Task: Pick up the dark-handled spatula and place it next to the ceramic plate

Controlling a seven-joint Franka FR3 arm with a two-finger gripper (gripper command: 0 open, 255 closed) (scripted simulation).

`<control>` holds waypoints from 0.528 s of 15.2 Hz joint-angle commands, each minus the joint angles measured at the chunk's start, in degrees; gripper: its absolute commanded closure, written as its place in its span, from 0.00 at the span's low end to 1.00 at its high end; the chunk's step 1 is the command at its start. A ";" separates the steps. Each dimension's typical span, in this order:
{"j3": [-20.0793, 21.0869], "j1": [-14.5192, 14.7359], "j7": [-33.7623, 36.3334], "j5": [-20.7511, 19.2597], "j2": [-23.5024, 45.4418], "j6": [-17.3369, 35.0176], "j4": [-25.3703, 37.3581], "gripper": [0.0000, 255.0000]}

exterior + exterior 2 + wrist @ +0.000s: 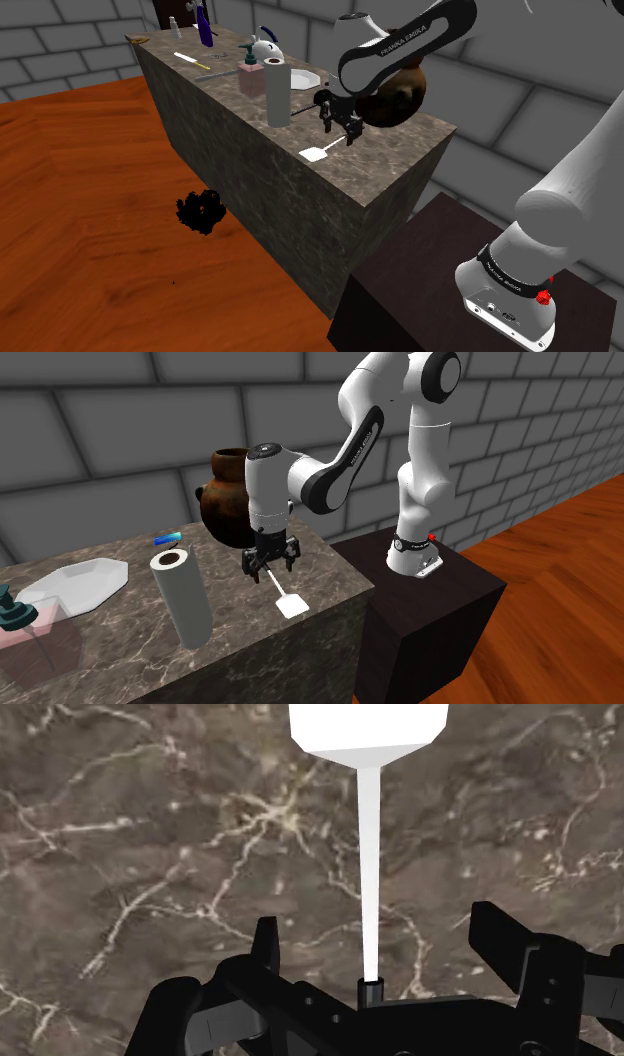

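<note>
The spatula lies on the marble counter near its front corner. It has a white blade, a thin pale shaft and a dark handle whose end sits under my hand. My gripper hangs just over that handle and is open, with one finger on each side and neither touching it. The same gripper points straight down at the counter. The white plate rests farther along the counter, beyond the paper roll.
A brown pot stands close behind my gripper. A pink soap dispenser and small utensils sit farther along. The counter edge drops off just past the blade. A black blob lies on the wooden floor.
</note>
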 commanded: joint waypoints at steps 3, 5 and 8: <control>0.00 0.00 0.00 0.00 0.00 0.00 0.00 1.00; 0.00 0.00 0.00 0.00 0.00 0.00 0.00 1.00; 0.00 0.00 0.00 0.00 0.00 0.00 0.00 1.00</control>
